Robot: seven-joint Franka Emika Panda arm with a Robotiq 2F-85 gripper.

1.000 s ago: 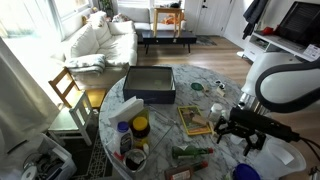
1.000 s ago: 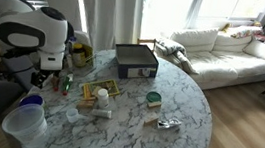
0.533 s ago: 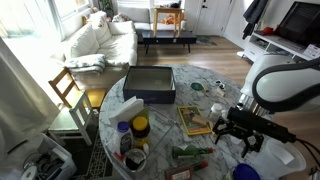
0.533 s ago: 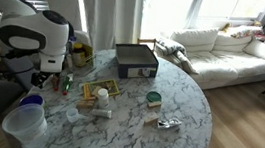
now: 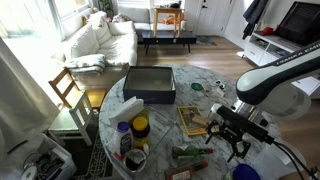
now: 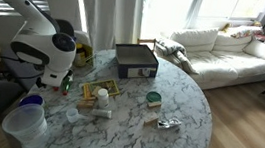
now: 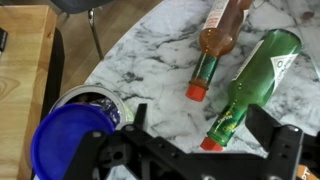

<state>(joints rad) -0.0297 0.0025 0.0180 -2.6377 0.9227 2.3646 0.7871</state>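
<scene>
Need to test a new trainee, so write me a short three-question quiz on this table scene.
1. True or false: the tool is open and holds nothing.
2. The green bottle and the hot sauce bottle on the marble table: A stand upright, B lie on their sides, C sit in a box?
3. What colour is the round lid beside the tool?
Key: 1 true; 2 B; 3 blue.

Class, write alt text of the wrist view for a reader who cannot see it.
Open black jaws hang over a green bottle and a brown sauce bottle, both red-capped, lying on a marble table. A blue-lidded tub stands at lower left.
</scene>
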